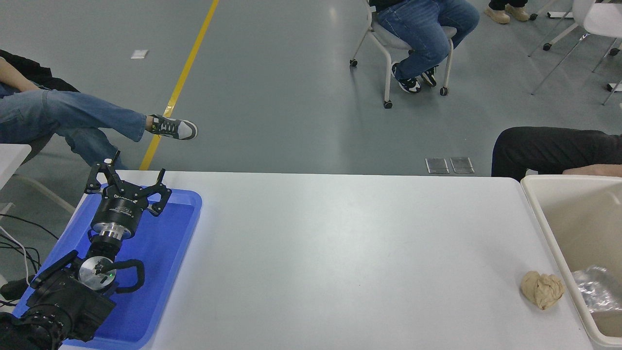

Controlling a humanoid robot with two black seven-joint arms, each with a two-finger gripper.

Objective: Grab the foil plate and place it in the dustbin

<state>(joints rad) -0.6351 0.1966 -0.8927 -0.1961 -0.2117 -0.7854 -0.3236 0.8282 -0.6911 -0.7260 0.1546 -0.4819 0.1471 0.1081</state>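
Foil plate (596, 288) at lower right of frame, falling into dustbin (539, 218), just released, near the left inner wall. Blurred; silver crinkle visible but edges soft. Long axis hard to read, appears to run roughly from upper left to lower right, tilted rather than flat; which way the open face points cannot be told.

Right arm and right gripper not in frame, so no jaw state to record for that side and no bearing from its jaws to the plate.

Left gripper (127, 181) parked at lower left over blue tray (187, 228), fingers spread, holding nothing, pointing toward top of frame. Plate lies far to the right of these jaws, across the whole white table (340, 243); well apart.

Tan crumpled paper ball (543, 289) on table just beside bin's outer wall, level with the plate, separated from it by the rim.

Judgement: plate falling into bin; placing step looks nearly complete, no further grasp called for.
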